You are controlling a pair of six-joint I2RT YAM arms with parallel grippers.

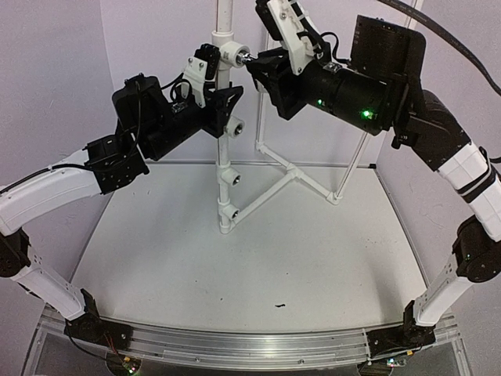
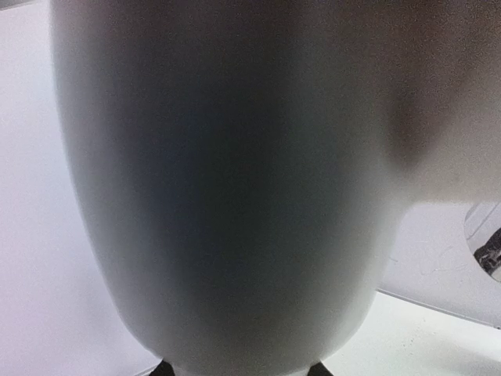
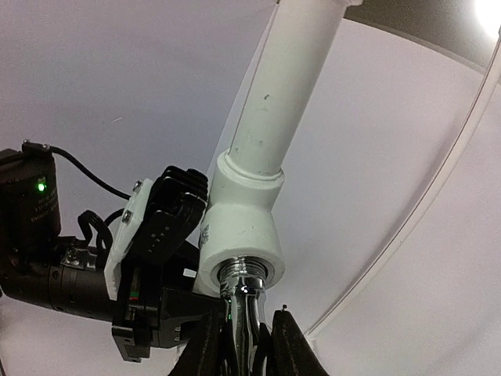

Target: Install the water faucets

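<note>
One chrome water faucet has its threaded stub in the opening of the top white tee fitting on the upright white pipe. My right gripper is shut on the faucet's body, with a black finger on either side. From above, the same faucet shows as a small shiny bit between the top tee and my right gripper. My left gripper is shut on the pipe just below that tee. In the left wrist view the blurred pipe fills nearly everything.
Lower on the pipe sit three more tee fittings with dark openings. White struts brace the pipe's foot on the table. Thin frame rods stand behind at the right. Walls close in at the back and both sides.
</note>
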